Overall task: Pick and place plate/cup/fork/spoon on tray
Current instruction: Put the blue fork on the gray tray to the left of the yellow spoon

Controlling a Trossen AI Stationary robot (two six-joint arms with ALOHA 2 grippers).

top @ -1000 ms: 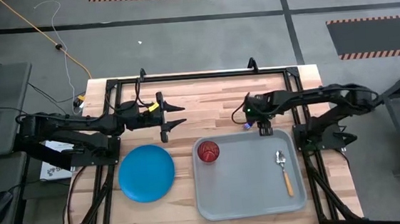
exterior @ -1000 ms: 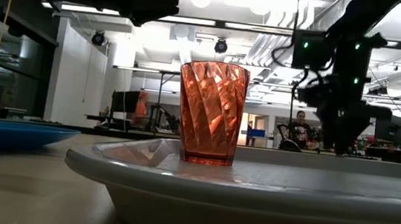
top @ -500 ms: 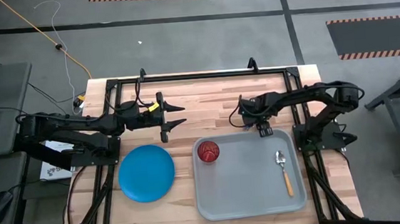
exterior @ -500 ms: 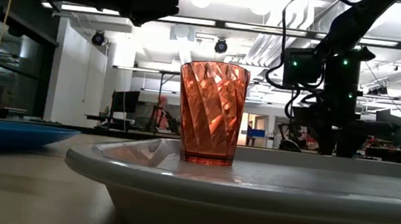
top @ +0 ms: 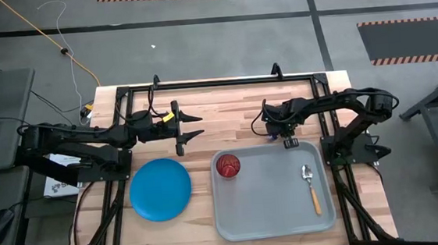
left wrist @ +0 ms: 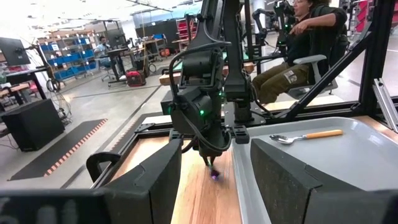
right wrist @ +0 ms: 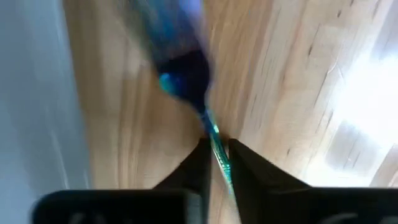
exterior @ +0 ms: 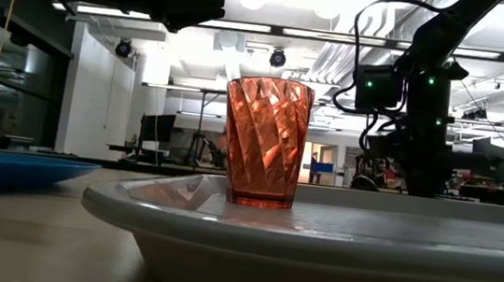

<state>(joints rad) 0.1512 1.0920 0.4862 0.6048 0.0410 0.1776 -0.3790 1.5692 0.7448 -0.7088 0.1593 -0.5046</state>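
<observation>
The light-grey tray (top: 272, 204) holds the upright red-orange cup (top: 228, 165) near its far left corner and the orange-handled spoon (top: 311, 187) at its right. The blue plate (top: 160, 189) lies flat on the wood to the tray's left. The blue-handled fork (top: 270, 139) lies on the wood just beyond the tray's far rim. My right gripper (top: 272, 135) points down over it, shut on it. My left gripper (top: 196, 128) hovers open at the table's far left-centre, above and beyond the plate. My right gripper pinches the fork's slim shiny part (right wrist: 213, 134), next to the blue handle (right wrist: 183, 71), between its two fingertips. The fingers come from above, pointing down, and lie across the fork. The handle stretches away from the fingers low over the wood; whether it rests there, I cannot tell.
Black frame rails (top: 216, 83) run along the table's far edge and sides. Bare wood (top: 226, 118) lies between the two arms, beyond the tray. A seated person (left wrist: 298, 43) shows in the room behind the table.
My right gripper has moved from over the tray's far rim a little toward the table's left edge and down onto the fork, and its fingers have drawn together on it. My left arm, plate, cup and spoon have kept still.
</observation>
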